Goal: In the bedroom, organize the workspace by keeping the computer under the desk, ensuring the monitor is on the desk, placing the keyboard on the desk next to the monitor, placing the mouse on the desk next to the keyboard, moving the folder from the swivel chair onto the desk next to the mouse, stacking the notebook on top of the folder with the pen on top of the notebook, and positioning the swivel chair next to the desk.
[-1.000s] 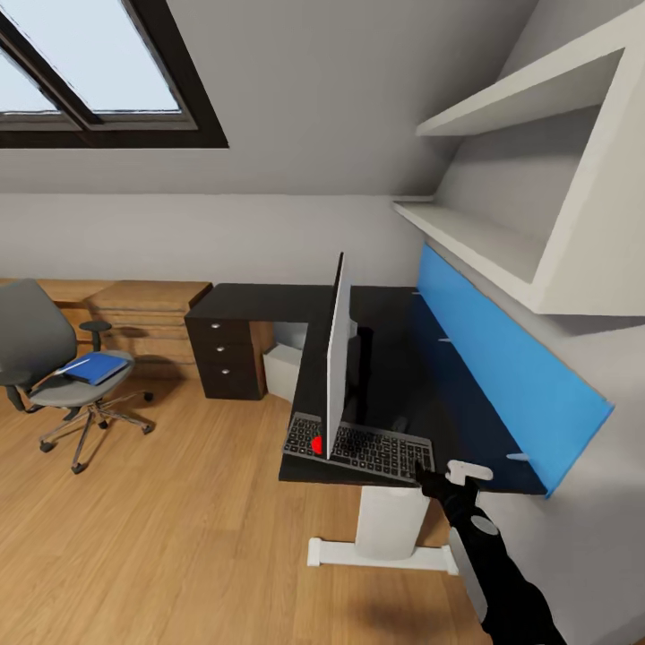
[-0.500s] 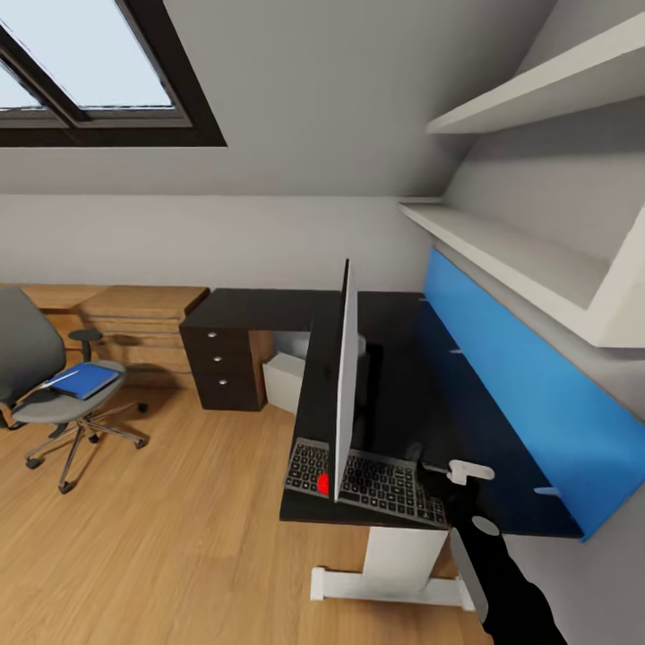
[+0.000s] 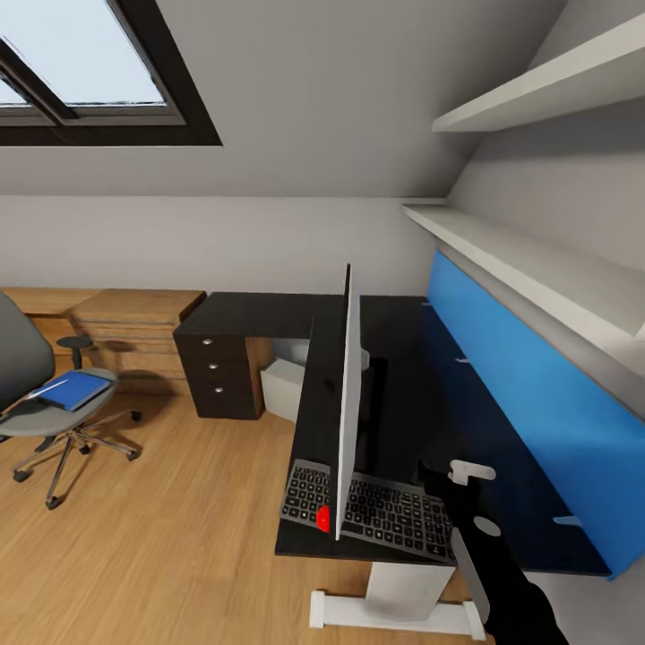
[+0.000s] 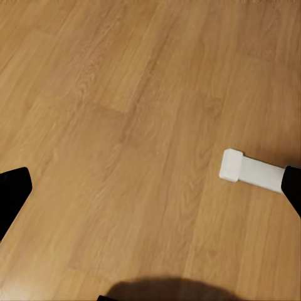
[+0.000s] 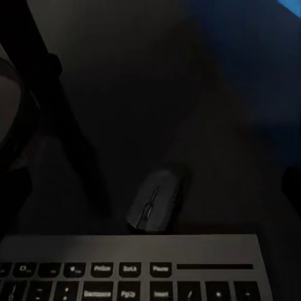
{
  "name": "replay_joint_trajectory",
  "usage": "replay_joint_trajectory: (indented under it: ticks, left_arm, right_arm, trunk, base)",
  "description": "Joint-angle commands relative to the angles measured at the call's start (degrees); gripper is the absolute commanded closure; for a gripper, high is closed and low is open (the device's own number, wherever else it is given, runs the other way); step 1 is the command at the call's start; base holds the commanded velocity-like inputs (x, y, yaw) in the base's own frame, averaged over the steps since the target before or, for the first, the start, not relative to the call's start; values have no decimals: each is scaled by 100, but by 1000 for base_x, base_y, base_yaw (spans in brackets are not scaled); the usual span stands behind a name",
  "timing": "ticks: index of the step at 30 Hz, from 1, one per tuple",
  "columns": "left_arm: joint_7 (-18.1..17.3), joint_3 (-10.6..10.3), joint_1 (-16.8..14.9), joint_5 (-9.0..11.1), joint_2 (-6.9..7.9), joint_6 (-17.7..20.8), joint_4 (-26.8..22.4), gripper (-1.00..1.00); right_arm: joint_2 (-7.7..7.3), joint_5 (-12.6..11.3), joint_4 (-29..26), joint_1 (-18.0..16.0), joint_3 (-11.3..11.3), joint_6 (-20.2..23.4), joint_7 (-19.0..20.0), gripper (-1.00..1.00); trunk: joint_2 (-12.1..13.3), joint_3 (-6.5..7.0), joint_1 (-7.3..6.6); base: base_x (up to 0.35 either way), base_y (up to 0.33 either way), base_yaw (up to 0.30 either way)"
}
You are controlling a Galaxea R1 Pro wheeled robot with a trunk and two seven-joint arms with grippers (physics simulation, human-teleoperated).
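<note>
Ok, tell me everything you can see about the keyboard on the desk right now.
The keyboard is a slim, long grey board with black keys and white legends, plastic by its look. It lies flat near the front edge of the glossy black desk, running crosswise beneath the monitor, whose screen edge crosses over it. In the right wrist view its top key row shows, with the mouse just beyond it, close to its edge. The right gripper hangs near its right end.

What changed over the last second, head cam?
Mostly the camera: the view has shifted, so the swivel chair sits nearer the left edge and the desk looms closer. The right gripper still hovers at the keyboard's end, holding nothing visible. Monitor, mouse and folder on the chair stayed put.
</note>
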Motion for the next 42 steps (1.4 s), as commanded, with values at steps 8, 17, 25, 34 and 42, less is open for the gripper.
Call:
replay_joint_trajectory:
  ticks: [8, 17, 25, 34, 42]
  left_arm:
    - [-3, -22, -4, 53, -1, -17, 3, -100]
    - [-3, -22, -4, 53, -1, -17, 3, -100]
    - [-3, -22, -4, 53, -1, -17, 3, -100]
    - [-3, -22, -5, 53, -1, -17, 3, -100]
    - [-3, -23, -5, 53, -1, -17, 3, -100]
  right_arm:
    - [2, -43, -3, -3, -5, 48, -9, -100]
    - [2, -43, -2, -1, 1, 46, -10, -100]
    - [-23, -39, 4, -2, -7, 46, -9, -100]
    - [-32, -38, 42, 0, -7, 47, -23, -100]
    - [-33, -38, 77, -1, -7, 56, -33, -100]
  trunk:
    - [-9, -10, 3]
    - [-9, -10, 3]
    - [-9, -10, 3]
    - [-9, -10, 3]
    - [-9, -10, 3]
  base:
    - [41, 0, 0]
    - [178, 0, 0]
    - [41, 0, 0]
    - [60, 0, 0]
    - [174, 0, 0]
